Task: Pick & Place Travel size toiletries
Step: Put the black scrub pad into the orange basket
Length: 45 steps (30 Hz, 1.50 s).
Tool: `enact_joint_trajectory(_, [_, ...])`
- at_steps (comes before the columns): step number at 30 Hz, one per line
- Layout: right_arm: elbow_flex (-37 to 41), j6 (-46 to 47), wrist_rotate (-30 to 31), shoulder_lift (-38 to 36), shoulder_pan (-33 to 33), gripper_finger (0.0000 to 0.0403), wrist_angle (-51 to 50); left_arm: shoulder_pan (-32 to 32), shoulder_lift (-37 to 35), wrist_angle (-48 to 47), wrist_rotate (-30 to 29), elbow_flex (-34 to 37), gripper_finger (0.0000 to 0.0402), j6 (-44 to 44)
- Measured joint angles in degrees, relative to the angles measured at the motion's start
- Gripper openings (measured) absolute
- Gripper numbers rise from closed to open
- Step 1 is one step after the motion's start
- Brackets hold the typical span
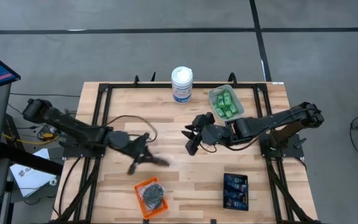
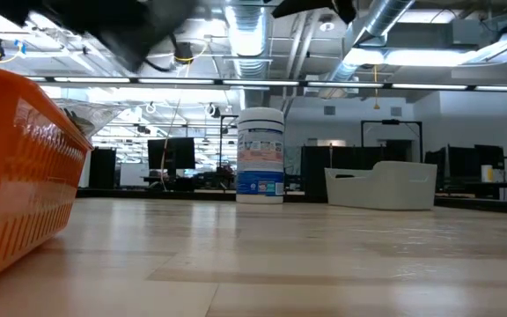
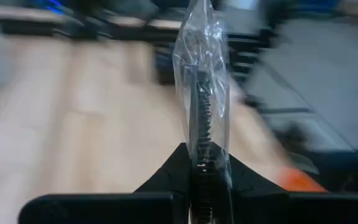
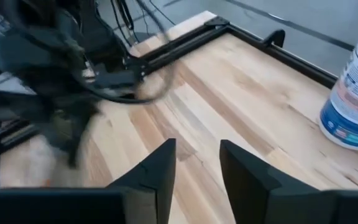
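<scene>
My left gripper (image 1: pixel 146 155) is above the table's middle-left, just beyond the orange tray (image 1: pixel 149 196), and is shut on a thin black comb in clear wrap (image 3: pixel 202 118). Dark pucks (image 1: pixel 153 194) lie in the orange tray. Green bottles (image 1: pixel 225 104) fill the clear tray at the far right. Blue tubes (image 1: pixel 235 188) lie in the black tray (image 1: pixel 235 202) at the near right. My right gripper (image 1: pixel 190 140) is open over the table's centre and holds nothing; its fingers (image 4: pixel 160 168) stand apart above bare wood. My left gripper pinches the wrapped comb between its two fingers, at the comb's near end (image 3: pixel 204 163). The comb stands edge-on to the wrist camera and sticks out forward past the fingertips. It is lifted clear of the table, and the loose wrap (image 3: pixel 199 37) reaches beyond it.
A tall white canister with a blue label (image 1: pixel 182 84) stands at the table's far edge, also in the low view (image 2: pixel 260 155). The orange tray's wall (image 2: pixel 16 185) fills the low view's left. Bare wood lies between the trays. Black frame rails (image 1: pixel 98 118) border the table.
</scene>
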State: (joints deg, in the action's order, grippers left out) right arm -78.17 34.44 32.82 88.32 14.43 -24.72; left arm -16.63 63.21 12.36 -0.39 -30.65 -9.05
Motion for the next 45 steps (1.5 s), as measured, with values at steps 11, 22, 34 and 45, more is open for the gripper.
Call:
enact_joint_trajectory(11, [-0.03, 1.58, 0.05, 0.66, 1.8, 0.0118, -2.02, -18.8, -7.84, -10.45, 6.8, 0.02, 0.0024, -7.74])
enact_joint_trajectory(22, [0.02, 3.56, -0.13, 1.04, 1.69, 0.0118, -2.56, -20.43, 3.65, -6.28, 6.68, 0.02, 0.0025, -5.13])
enact_joint_trajectory(34, [0.04, 3.55, -0.15, 1.03, 1.88, 0.0118, -3.31, -18.96, 6.7, -4.44, 11.89, 0.02, 0.0033, -3.65])
enact_joint_trajectory(45, [0.04, 3.55, -0.15, 1.03, 1.97, 0.0118, -3.31, -18.92, 6.7, -4.22, 12.39, 0.02, 0.0027, 7.15])
